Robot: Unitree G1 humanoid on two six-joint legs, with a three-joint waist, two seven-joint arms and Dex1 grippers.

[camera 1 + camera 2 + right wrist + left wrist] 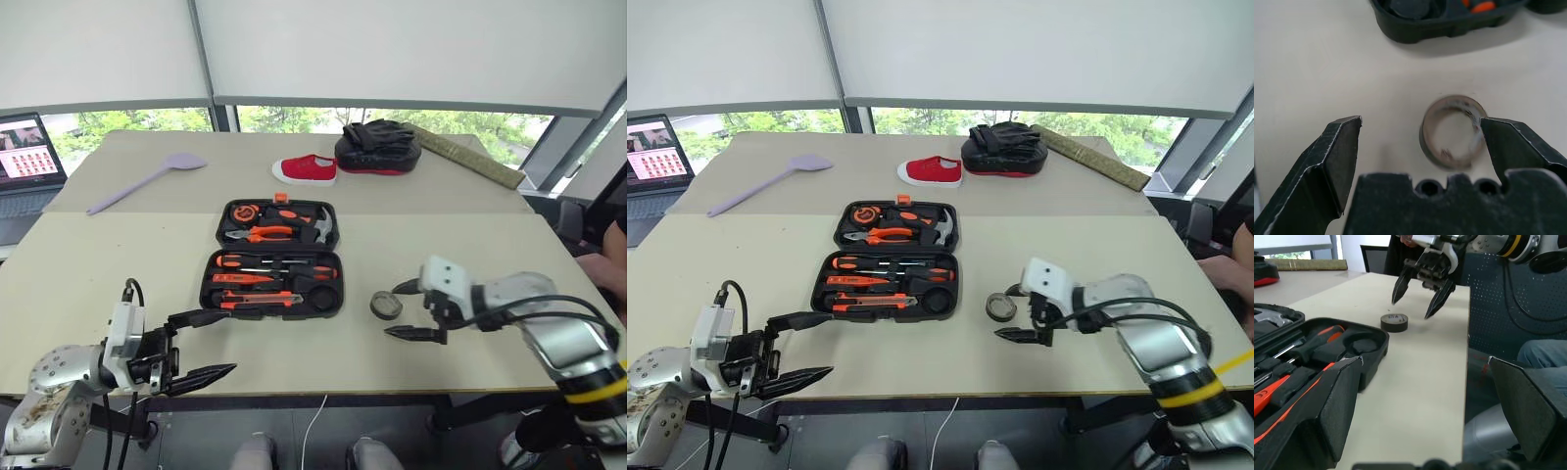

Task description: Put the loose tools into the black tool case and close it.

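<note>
On the far half of your worktop (118, 264), you have a lilac long-handled spoon (144, 181) lying to the left. A red shoe (305, 169) sits near the middle, just beside a black padded mitt (378, 147). A long flat strip (468, 157) lies angled at the far right. An open laptop (27, 149) stands off the left edge.

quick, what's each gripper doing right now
left gripper: open, holding nothing.
right gripper: open, holding nothing, poised beside the tape roll.
</note>
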